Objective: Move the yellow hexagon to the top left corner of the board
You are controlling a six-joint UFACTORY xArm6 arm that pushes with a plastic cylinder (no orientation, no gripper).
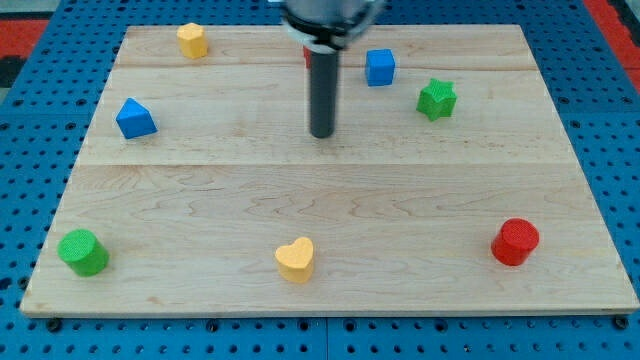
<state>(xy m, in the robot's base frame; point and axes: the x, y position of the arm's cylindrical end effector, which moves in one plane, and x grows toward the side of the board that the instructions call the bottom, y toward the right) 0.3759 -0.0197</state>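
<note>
You saw the wooden tabletop (330, 200) filling most of the view, resting on a blue pegboard (30, 150). The dark rod came down from the view's top centre, and my tip (322, 134) rested on bare wood in the upper middle of the tabletop, touching no block. There were no fingers on this arm, only the rod, so nothing was spread, pressed together or pinching. A sliver of red showed just behind the rod near the top edge; its shape could not be made out. The red cylinder (515, 241) stood near the bottom right, the green cylinder (82, 251) near the bottom left, and the yellow heart (295, 259) lay at the bottom centre. The blue triangular block (135, 118) sat at the left, well apart from my tip. The green star (436, 99) and the blue cube (380, 67) lay to the upper right of my tip. The yellow hexagon (192, 40) sat near the top edge, left of centre, short of the top left corner.
</note>
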